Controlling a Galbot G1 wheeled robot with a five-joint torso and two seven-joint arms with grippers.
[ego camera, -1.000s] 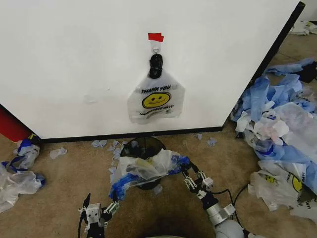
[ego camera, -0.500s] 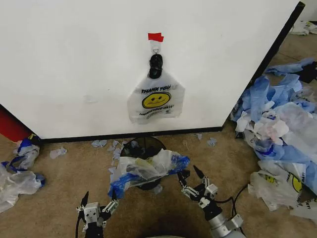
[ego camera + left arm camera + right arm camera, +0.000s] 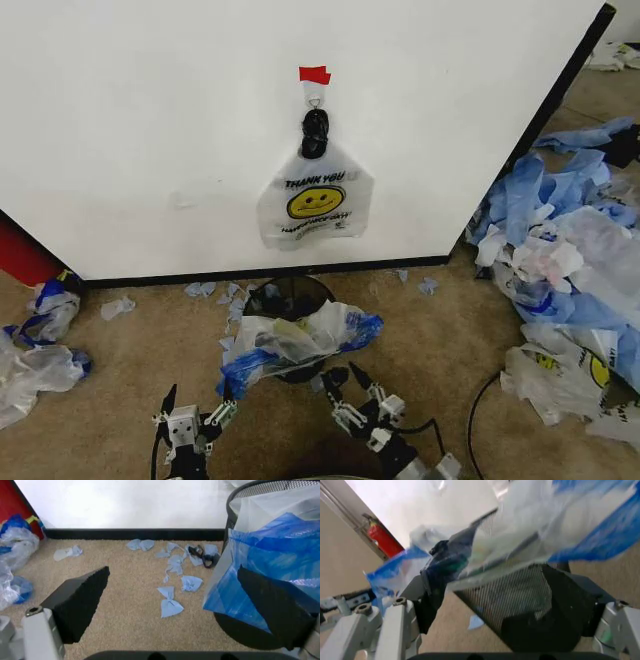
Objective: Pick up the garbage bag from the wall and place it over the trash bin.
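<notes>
One garbage bag (image 3: 315, 205) with a yellow smiley hangs from the hook under red tape (image 3: 314, 74) on the white wall (image 3: 150, 130). A second translucent bag with blue patches (image 3: 297, 345) lies draped over the black wire-mesh trash bin (image 3: 288, 296), sagging toward its front left. My right gripper (image 3: 340, 380) is open just in front of the bin, clear of the bag. In the right wrist view the mesh bin (image 3: 515, 600) sits between its fingers (image 3: 427, 596) under the bag (image 3: 530, 543). My left gripper (image 3: 200, 405) is open, low at the front left; the bag's blue edge (image 3: 270, 566) hangs beside one finger (image 3: 272, 607).
A big heap of blue and white plastic bags (image 3: 570, 250) covers the floor to the right. More bags (image 3: 40, 345) lie at the left, near a red fire extinguisher (image 3: 20, 255). Blue scraps (image 3: 215, 290) litter the carpet by the black baseboard. A black cable (image 3: 478, 400) loops at the front right.
My right gripper has drawn back from the draped bag's right blue edge, toward me and to the left, and stands open. The left gripper has hardly moved.
</notes>
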